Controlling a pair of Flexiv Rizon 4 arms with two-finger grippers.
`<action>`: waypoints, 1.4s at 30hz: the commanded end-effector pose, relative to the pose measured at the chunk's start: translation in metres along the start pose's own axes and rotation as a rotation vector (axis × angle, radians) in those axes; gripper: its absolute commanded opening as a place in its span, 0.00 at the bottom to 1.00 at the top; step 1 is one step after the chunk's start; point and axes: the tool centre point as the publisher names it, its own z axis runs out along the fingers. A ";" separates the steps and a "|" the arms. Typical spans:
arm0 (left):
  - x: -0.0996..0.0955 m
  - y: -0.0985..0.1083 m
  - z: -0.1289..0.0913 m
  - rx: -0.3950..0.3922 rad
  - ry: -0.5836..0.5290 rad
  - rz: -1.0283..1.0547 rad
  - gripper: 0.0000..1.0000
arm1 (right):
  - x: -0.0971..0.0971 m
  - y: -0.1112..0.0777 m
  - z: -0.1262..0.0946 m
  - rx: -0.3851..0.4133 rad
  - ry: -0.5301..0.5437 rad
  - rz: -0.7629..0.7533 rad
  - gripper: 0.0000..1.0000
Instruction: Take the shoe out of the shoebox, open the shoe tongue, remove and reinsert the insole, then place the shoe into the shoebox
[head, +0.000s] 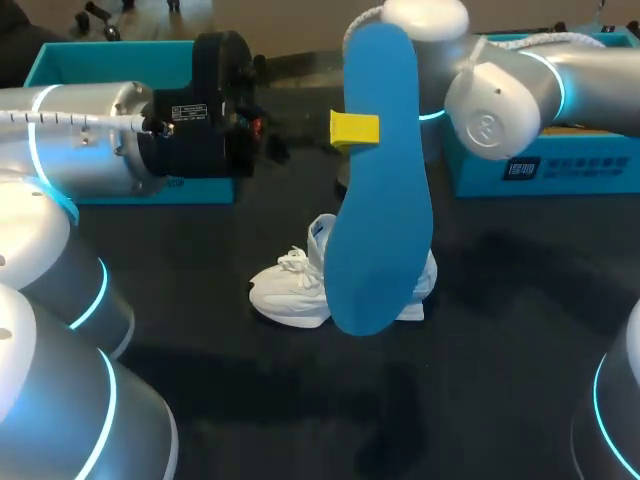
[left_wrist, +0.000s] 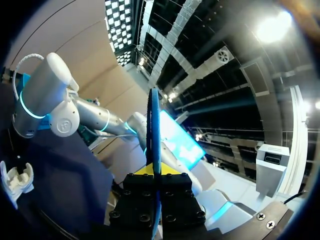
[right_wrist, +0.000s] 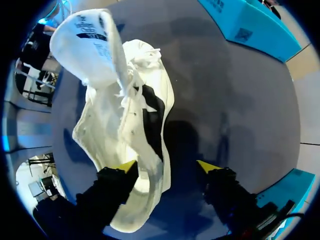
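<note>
Head view shows the blue insole (head: 380, 200) up in the air above the middle of the table, standing nearly upright with its broad end lowest. It is out of the shoe and covers much of what lies behind it. A yellow fingertip (head: 354, 129) presses on its near face close to the narrow upper end. From the left wrist view the insole (left_wrist: 153, 130) is seen edge-on, a thin blue line running straight out between the fingers of the left gripper (left_wrist: 154, 172), which are clamped on it from both sides.

The white shoe (head: 290, 290) lies on the dark table (head: 500, 350) just below and behind the insole, outside any box, with its laces loose. In the right wrist view the shoe (right_wrist: 125, 115) fills the space ahead of the right gripper (right_wrist: 166, 166), and its tongue (right_wrist: 87, 45) is pulled up and away from the pale opening. The right gripper's fingers stand well apart — one over the shoe's near rim, the other over bare table beside it — and grip nothing. Whether the first finger touches the shoe cannot be told.

The right arm (head: 500, 100) comes in from the right and bends down behind the insole; the left arm (head: 90, 135) reaches across from the left. One teal box part (head: 100, 55) sits at the back left of the table and a second teal box part (head: 560, 175) at the right, both well apart from the shoe.
</note>
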 end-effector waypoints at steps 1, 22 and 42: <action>0.007 0.005 0.006 0.023 -0.009 -0.001 0.00 | -0.005 0.008 0.012 0.000 0.019 -0.010 0.44; 0.007 0.005 0.006 0.023 -0.009 -0.001 0.00 | 0.020 0.025 0.015 -0.113 0.086 0.215 0.00; 0.007 0.005 0.006 0.023 -0.009 -0.001 0.00 | 0.035 0.019 -0.011 -0.283 0.087 0.445 0.00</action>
